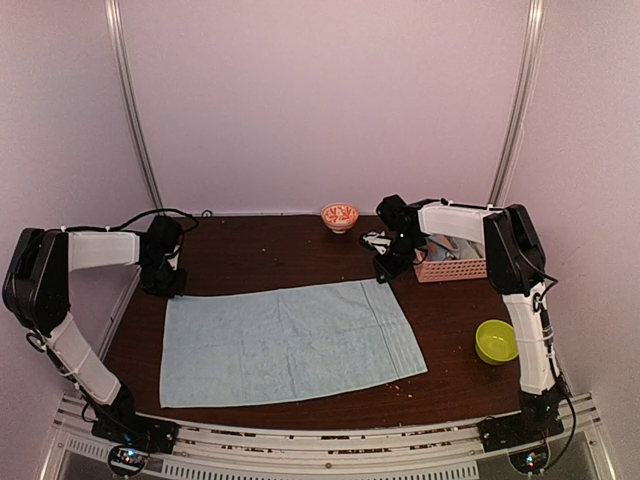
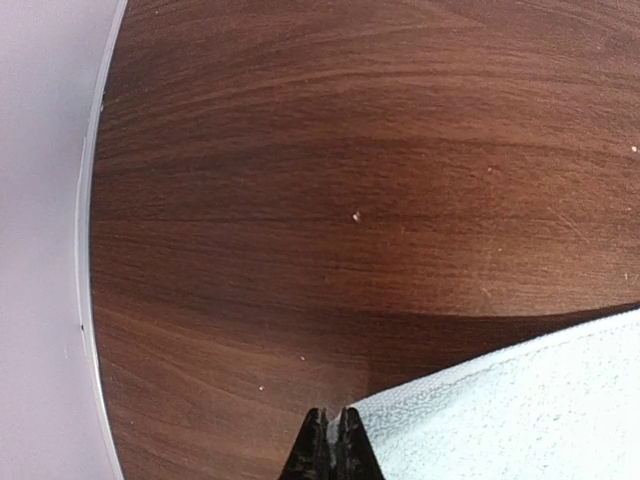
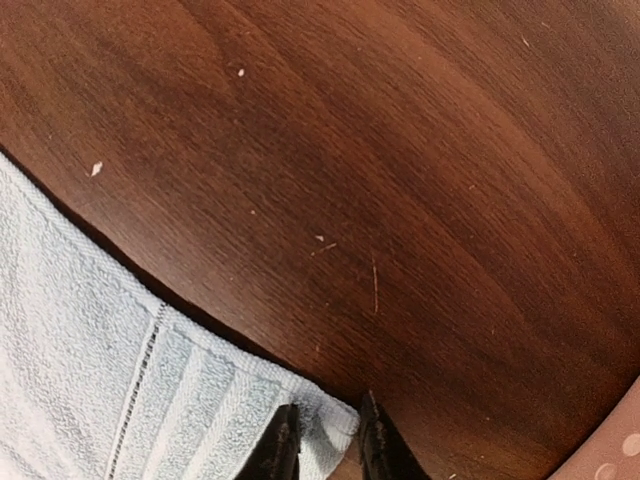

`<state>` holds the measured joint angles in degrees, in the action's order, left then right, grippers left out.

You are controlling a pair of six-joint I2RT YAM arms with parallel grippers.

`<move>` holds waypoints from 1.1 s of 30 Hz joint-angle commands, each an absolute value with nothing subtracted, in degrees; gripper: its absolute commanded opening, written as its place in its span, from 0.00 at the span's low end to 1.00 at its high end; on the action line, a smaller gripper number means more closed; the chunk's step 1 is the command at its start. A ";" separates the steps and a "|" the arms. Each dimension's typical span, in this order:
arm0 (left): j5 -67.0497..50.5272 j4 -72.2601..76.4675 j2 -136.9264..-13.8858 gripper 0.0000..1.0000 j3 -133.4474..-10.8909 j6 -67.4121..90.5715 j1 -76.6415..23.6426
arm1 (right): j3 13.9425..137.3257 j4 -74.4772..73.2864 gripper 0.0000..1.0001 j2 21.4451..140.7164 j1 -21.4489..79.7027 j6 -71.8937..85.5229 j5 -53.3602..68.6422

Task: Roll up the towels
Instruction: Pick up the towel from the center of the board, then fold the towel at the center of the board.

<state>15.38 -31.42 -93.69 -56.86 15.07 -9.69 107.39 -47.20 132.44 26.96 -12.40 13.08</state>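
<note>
Right hand, fingers narrowly spread, straddles one corner of the plain light-blue towel. Left hand, fingers pressed together, grips the opposite corner. Between the two hands and nearer than both, the towel lies flat on the dark wooden counter.

Pink basket beside right pincer

Towel flat on table; left claw, right claw at far corners; basket behind-right; bowl right.
</note>
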 commanded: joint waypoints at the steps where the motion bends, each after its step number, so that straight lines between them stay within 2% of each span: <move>1: 14.15 -30.15 -94.42 0.00 -56.56 14.24 -9.35 | 107.74 -49.58 0.13 134.45 26.97 -12.65 15.12; 7: 13.63 -29.99 -93.74 0.00 -56.85 14.01 -9.34 | 109.22 -47.47 0.00 132.54 25.34 -12.56 14.67; 18: 12.02 -28.48 -91.03 0.00 -61.04 12.61 -9.28 | 114.83 -41.46 0.00 127.64 19.59 -13.43 19.48; 25: 5.67 -25.50 -84.97 0.00 -60.34 10.99 -9.28 | 108.16 -35.65 0.00 123.19 17.25 -15.21 25.58; 33: -6.60 -28.93 -79.23 0.00 -57.12 11.83 -9.27 | 97.59 -33.01 0.00 116.03 15.71 -19.37 32.34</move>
<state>0.75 -28.03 -82.30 -59.11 11.90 -9.69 102.59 -35.20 121.30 16.32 -15.94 28.25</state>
